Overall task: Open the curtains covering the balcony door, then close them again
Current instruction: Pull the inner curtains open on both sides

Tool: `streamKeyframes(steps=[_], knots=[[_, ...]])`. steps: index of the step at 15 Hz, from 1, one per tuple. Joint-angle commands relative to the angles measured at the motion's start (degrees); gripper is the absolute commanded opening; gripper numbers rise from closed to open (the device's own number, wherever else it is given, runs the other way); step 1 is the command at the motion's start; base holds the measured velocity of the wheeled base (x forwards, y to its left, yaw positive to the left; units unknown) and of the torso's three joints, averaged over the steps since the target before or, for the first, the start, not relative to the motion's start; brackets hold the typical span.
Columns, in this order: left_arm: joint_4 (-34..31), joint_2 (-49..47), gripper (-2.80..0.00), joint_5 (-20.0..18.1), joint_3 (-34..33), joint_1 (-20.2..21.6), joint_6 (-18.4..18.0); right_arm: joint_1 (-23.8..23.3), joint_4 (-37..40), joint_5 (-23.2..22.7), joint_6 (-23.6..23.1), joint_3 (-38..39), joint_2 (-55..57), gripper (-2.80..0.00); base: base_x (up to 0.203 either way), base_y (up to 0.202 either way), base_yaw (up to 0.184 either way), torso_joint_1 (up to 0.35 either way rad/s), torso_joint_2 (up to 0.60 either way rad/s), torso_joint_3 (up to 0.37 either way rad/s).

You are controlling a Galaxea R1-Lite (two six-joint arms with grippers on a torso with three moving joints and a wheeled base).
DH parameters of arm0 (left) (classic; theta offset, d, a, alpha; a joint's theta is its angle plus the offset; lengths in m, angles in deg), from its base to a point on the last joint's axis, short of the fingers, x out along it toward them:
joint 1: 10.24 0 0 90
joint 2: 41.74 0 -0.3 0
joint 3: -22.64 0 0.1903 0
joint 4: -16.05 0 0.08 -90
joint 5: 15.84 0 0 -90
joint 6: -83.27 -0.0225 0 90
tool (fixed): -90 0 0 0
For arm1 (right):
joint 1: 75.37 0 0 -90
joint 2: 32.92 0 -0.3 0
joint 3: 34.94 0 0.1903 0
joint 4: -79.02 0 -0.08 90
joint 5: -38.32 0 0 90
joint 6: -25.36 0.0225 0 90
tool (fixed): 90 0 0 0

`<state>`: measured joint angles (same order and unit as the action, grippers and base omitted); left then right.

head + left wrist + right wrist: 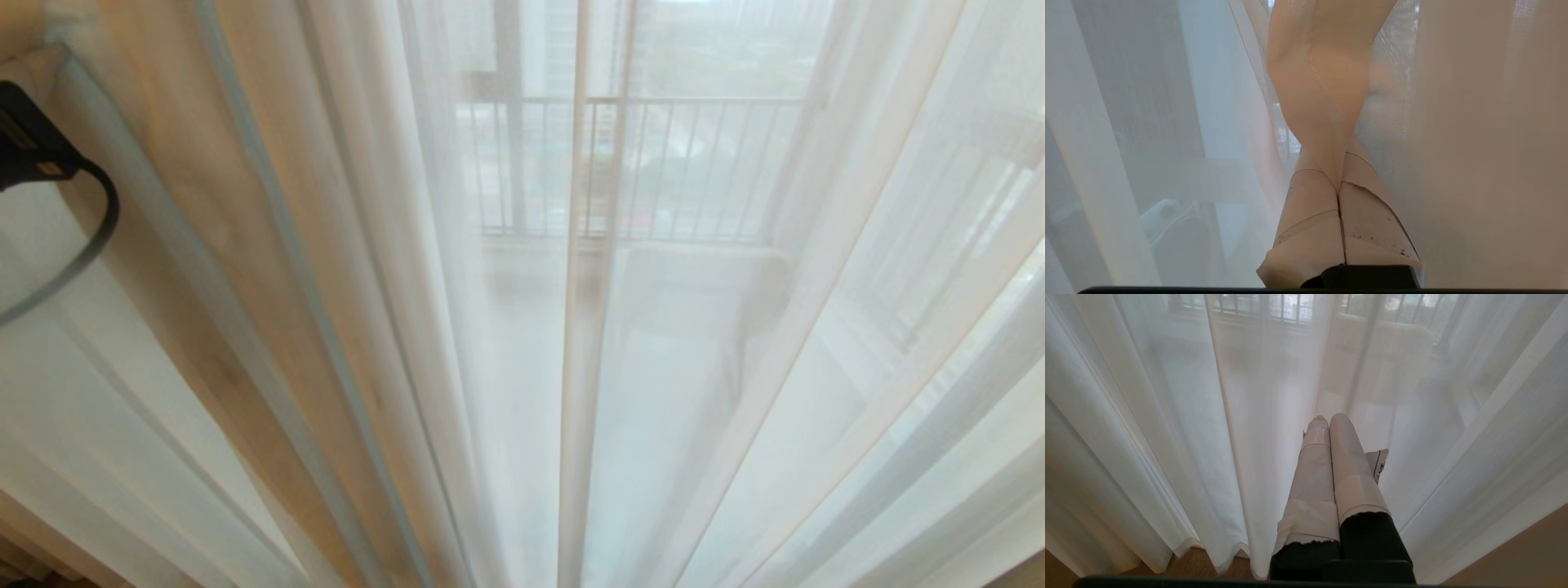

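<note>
Curtains (522, 343) are drawn across the whole view, the balcony door apparently behind them. A gathered fold is pinched in the clenched left hand (1340, 179). The right hand (1329, 420), clenched on nothing, is parked near the sheer. Opening seems barely begun; closing remains.

Left gripper (1337, 179) and right gripper (1329, 418): fingers together.

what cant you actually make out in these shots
- Balcony door: head view, frames only a haze behind the curtains.
- Left tool: left wrist view, shut on a fold; fingertips buried in fabric.
- Right tool: right wrist view, shut; contact with the curtains unclear.
</note>
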<state>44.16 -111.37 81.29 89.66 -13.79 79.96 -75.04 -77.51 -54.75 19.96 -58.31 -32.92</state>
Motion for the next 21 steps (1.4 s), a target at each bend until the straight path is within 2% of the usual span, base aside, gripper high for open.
streamKeyframes(steps=[1, 13, 21], knots=[[0.3, 0.4, -2.8, 0.1, 0.0, -0.1, 0.0, 0.0, 0.0, -0.1, 0.0, 0.0, 0.0, -2.8, 0.0, 0.0, 0.0, 0.0, 0.0, 0.0], [0.1, -0.2, -2.8, -0.2, 0.5, -0.1, 0.0, 0.0, 0.0, 0.0, 0.0, 0.0, 0.0, -2.8, 0.0, 0.0, 0.0, 0.0, 0.0, 0.0], [0.2, -1.2, -2.8, -0.2, 0.8, -0.2, 0.1, 0.0, 0.0, -0.1, 0.0, 0.0, 0.0, -2.8, -0.001, 0.162, 0.001, 0.0, 0.0, 0.004]])
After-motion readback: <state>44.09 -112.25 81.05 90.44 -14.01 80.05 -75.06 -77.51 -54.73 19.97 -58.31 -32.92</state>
